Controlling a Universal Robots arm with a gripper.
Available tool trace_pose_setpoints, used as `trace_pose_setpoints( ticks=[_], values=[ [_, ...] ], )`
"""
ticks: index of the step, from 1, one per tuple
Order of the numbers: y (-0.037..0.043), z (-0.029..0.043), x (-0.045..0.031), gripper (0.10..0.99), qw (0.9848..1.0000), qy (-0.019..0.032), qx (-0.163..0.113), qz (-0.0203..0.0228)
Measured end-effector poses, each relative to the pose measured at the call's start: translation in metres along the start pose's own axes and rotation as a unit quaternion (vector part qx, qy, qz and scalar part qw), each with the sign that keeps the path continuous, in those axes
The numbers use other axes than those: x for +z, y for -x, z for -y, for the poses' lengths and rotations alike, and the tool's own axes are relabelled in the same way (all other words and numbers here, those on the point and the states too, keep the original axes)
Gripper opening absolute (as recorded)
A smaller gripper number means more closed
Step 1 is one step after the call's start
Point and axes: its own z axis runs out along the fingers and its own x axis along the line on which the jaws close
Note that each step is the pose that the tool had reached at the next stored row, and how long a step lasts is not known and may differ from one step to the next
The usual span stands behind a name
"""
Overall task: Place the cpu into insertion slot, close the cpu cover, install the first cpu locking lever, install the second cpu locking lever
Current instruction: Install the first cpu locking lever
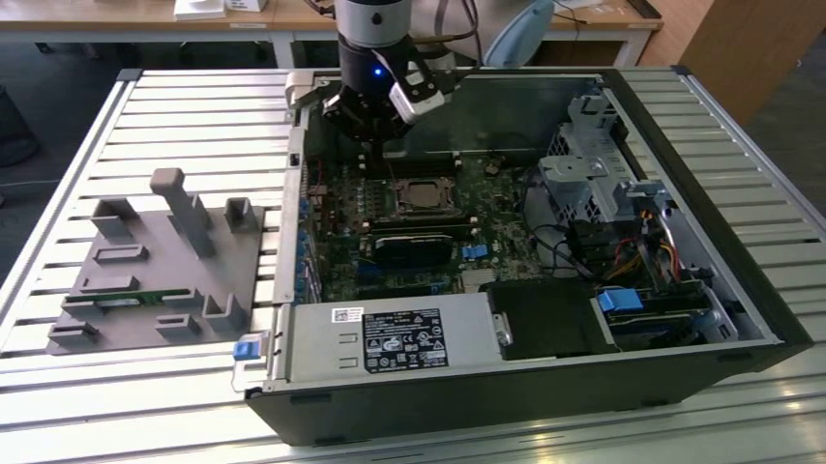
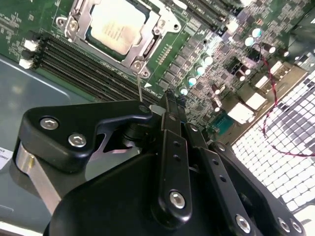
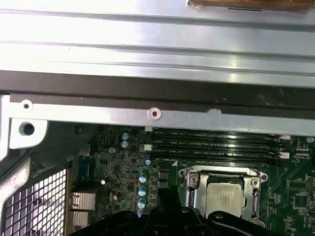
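cpu [image 3: 224,195] partly hidden behind gripper [image 3: 166,195] in first wrist view, cpu cover [image 1: 398,196] indistinct in exterior view

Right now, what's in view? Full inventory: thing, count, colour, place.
computer case: one, black, open, on the table
table: one, silvery slats, under everything
motherboard: one, green, inside the case
cpu: one, silver-grey, mid-board
cpu cover: one, silvery frame, around the cpu
memory slots: several, black, beside the cpu
power supply: one, silvery, labelled, case's near edge
fixture: one, grey, on the table, exterior view's left of the case
gripper: one, black, above the board near the cpu
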Motion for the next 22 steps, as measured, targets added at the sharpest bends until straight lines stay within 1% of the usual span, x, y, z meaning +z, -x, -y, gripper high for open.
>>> trace_pose_setpoints(
  ticks=[9, 15, 22],
  values=[
    [0.0011, -0.0091, 0.0029, 0.118, 1.0000, -0.0002, 0.000, 0.0000],
    [0.0054, -0.0094, 0.0034, 0.118, 1.0000, -0.0002, 0.000, 0.0000],
    [0.0065, -0.0094, 0.0035, 0.118, 1.0000, -0.0007, 0.000, -0.0001]
  ],
)
